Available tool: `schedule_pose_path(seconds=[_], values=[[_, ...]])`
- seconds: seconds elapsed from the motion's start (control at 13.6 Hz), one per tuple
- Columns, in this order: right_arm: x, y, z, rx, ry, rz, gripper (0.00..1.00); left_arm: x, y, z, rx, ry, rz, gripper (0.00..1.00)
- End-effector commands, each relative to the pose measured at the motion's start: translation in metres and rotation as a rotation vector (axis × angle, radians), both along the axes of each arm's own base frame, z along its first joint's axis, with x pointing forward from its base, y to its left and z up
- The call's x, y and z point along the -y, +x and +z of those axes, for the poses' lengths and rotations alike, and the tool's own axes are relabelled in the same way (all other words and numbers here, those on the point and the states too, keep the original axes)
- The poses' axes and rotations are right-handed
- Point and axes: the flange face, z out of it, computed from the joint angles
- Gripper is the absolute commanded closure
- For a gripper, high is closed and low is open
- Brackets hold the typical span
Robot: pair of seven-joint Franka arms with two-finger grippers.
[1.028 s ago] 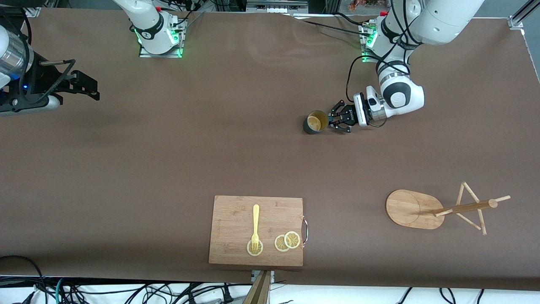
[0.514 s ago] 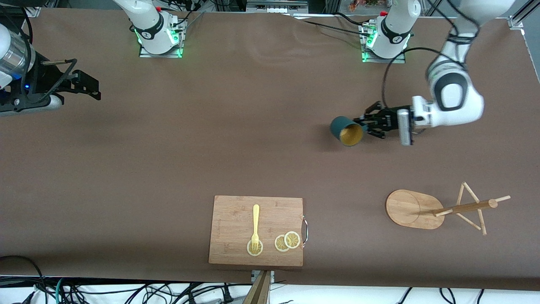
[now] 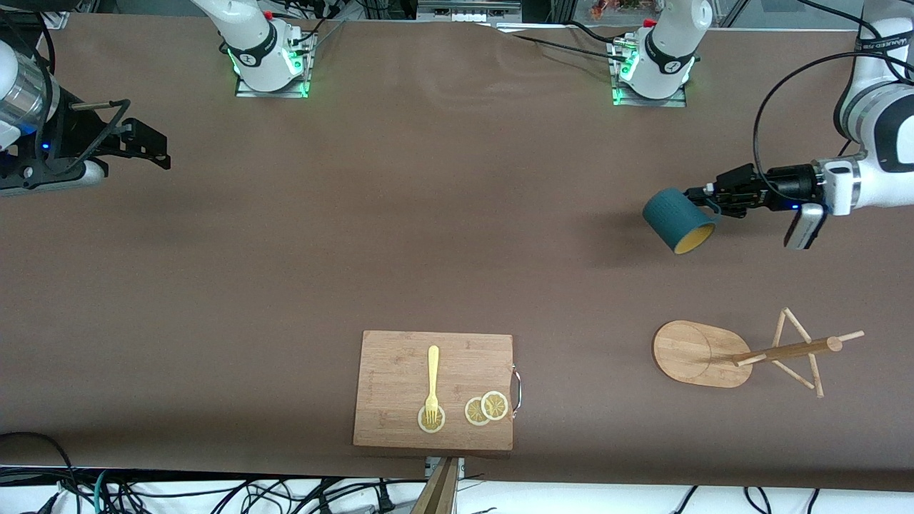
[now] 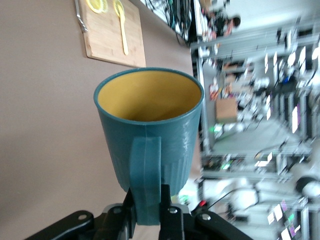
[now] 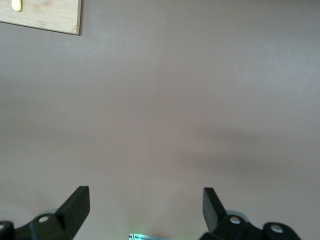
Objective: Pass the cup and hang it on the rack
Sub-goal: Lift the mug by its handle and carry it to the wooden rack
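The teal-blue cup hangs in the air over the brown table at the left arm's end, tipped so its mouth faces the table's front edge. My left gripper is shut on the cup's loop handle. In the left wrist view the handle sits pinched between the black fingers of the left gripper, with the cup's yellow inside showing. The wooden rack stands on the table, nearer the front camera than the spot under the cup. My right gripper waits open over the right arm's end of the table, nothing between its fingers.
A bamboo cutting board lies at the table's front edge, with a yellow fork and lemon slices on it. The board also shows in the left wrist view, and its corner in the right wrist view.
The left arm lifted the cup off the table and carried it toward the left arm's end, tilting its mouth toward the table's front edge. The right arm stayed still.
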Motion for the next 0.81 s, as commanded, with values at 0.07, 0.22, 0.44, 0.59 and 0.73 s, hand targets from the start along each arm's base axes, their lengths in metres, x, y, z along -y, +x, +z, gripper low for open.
schedule_pose_path(seconds=[0.07, 0.22, 0.44, 0.59, 0.73], values=[[0.001, -0.001, 0.006, -0.001, -0.007, 0.005, 0.00, -0.039, 0.011, 0.009, -0.225, -0.140, 0.204, 1.00], [0.001, -0.001, 0.006, -0.001, -0.007, 0.005, 0.00, -0.054, 0.025, 0.011, -0.321, -0.217, 0.274, 1.00], [0.001, -0.001, 0.006, -0.001, -0.007, 0.003, 0.00, -0.076, 0.042, -0.007, -0.341, -0.311, 0.335, 1.00], [0.000, -0.001, 0.007, 0.001, -0.007, 0.005, 0.00, -0.085, 0.049, -0.028, -0.350, -0.405, 0.385, 1.00], [0.000, -0.001, 0.006, -0.001, -0.007, 0.005, 0.00, -0.087, 0.059, -0.038, -0.344, -0.461, 0.385, 1.00]])
